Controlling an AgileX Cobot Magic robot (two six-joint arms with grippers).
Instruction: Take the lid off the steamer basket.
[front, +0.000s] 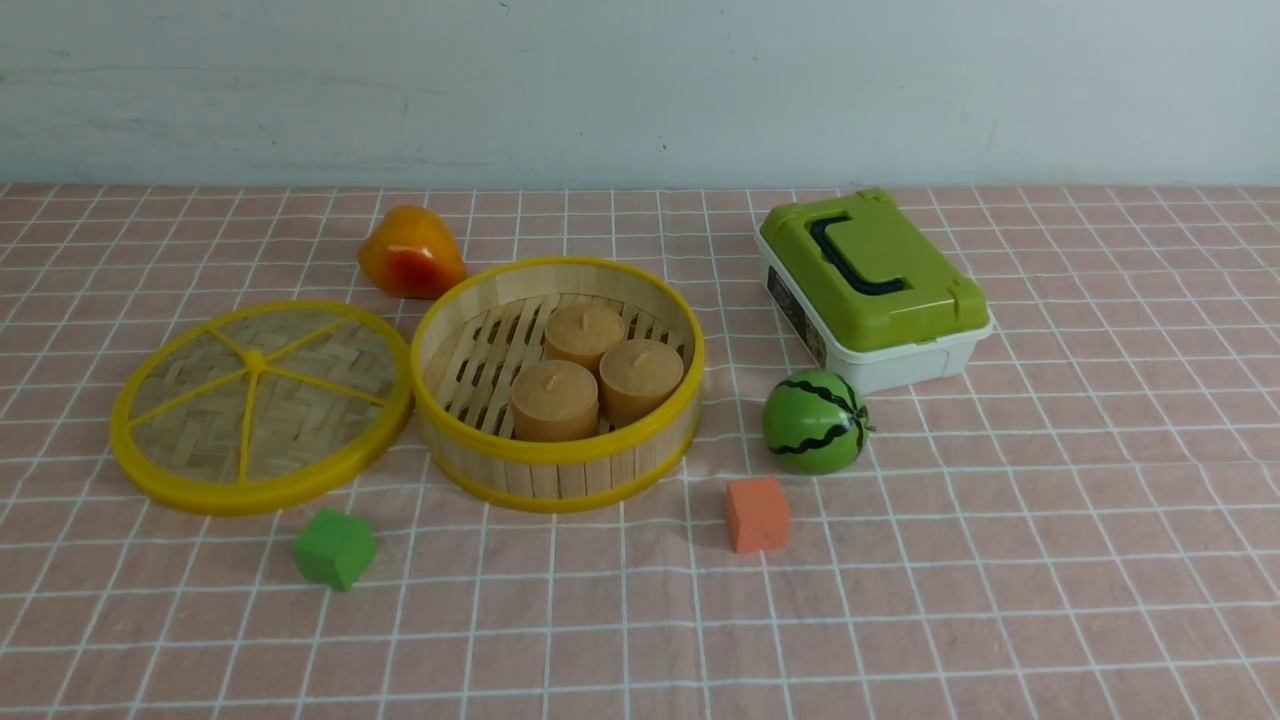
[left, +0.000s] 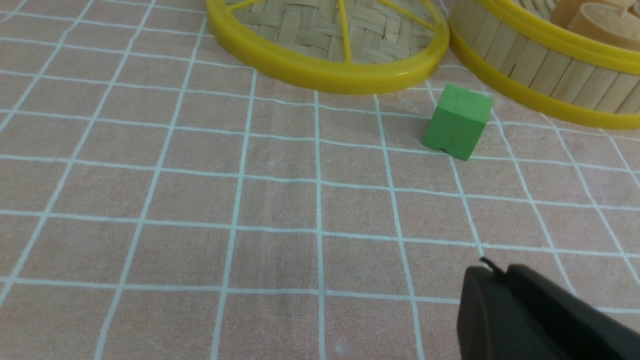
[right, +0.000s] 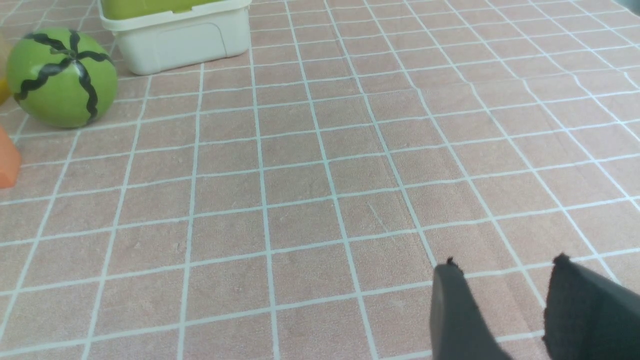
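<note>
The lid (front: 260, 403), a woven bamboo disc with a yellow rim and spokes, lies flat on the cloth to the left of the steamer basket (front: 557, 465). The basket stands uncovered with three tan cylinders (front: 596, 371) inside. The lid's near rim (left: 320, 75) and the basket's wall (left: 545, 75) also show in the left wrist view. My left gripper (left: 492, 272) is shut and empty, low over the cloth, well short of the lid. My right gripper (right: 505, 265) is open and empty over bare cloth. Neither gripper shows in the front view.
A green cube (front: 334, 547) sits in front of the lid, an orange cube (front: 757, 513) and a toy watermelon (front: 814, 421) right of the basket. A white box with a green lid (front: 872, 285) stands at the back right. An orange-yellow toy fruit (front: 410, 252) lies behind the basket.
</note>
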